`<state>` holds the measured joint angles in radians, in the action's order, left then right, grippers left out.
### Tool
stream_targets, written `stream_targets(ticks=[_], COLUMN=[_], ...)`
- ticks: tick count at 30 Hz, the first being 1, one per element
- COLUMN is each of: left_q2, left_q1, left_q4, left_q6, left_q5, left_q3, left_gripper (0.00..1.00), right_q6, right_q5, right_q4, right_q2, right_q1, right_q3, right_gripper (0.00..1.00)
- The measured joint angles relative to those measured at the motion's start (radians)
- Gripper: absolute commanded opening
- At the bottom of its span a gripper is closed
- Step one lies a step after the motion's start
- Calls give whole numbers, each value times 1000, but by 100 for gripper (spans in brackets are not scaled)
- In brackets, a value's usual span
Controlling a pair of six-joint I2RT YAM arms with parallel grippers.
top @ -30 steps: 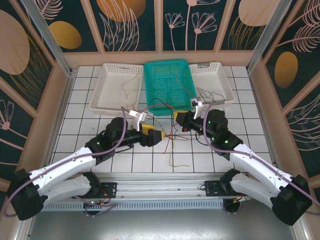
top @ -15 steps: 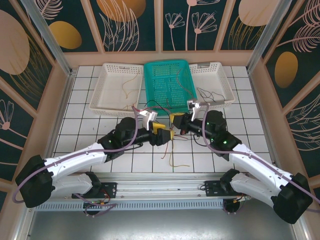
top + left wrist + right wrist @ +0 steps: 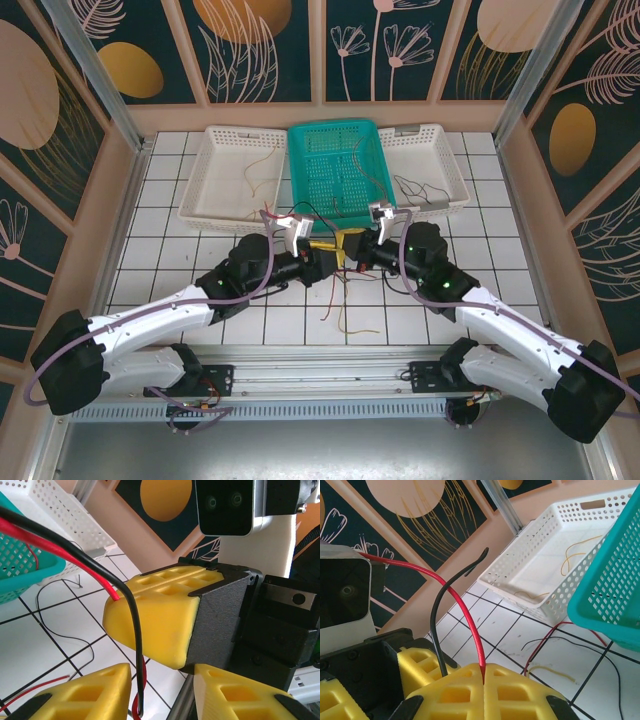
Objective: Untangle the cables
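Observation:
The cables lie as a loose tangle of red, black and yellow wires on the tiles below where both grippers meet. My right gripper is shut on the red cable, which arcs up from its closed tips. A black cable runs beside it and drops behind a yellow finger of the right gripper. My left gripper stands tip to tip with the right gripper. Its jaws are apart, and the black cable and the red cable hang between them, close to the left finger.
Three baskets stand at the back: a white basket holding thin orange wire, a teal basket and another white basket holding black wire. A yellow wire lies near the front rail.
My left gripper has moved right and forward to meet the right gripper, and its jaws have narrowed around the hanging wires. The right gripper has shifted slightly left, still shut.

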<state>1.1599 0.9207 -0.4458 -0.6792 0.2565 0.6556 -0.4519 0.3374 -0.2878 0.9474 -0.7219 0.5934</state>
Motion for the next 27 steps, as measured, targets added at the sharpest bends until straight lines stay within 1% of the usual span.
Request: stream_targets(ticks=[2,10,14,16,19,25,27], left_q2=[0,-1,-1,0,3,11,11], left_q1=[0,0,0,0,0,0,0], left_q4=[0,0,0,0,0,0,1], left_q6=[0,0,1,2,3,8,5], left_q5=[0,-6,-5,-5,-6,-7,-10], left_q3=[0,0,0,0,0,0,0], left_gripper=[34,33,28,21,17,0,0], right_q6=[0,-4,-11,-19,-27,-30,-30], right_q5=[-3,-26,-27,-26,-26,-26,-26], right_q4=[0,-1,0,-2,-4,-6,-6], right_q2=[0,-6,-6,-6,-7,-9,-9], right_q1=[0,-1,-1,-1,-5,-6,-6], right_q3=[0,0,0,0,0,0,0], right_gripper=[0,0,0,0,0,0,0])
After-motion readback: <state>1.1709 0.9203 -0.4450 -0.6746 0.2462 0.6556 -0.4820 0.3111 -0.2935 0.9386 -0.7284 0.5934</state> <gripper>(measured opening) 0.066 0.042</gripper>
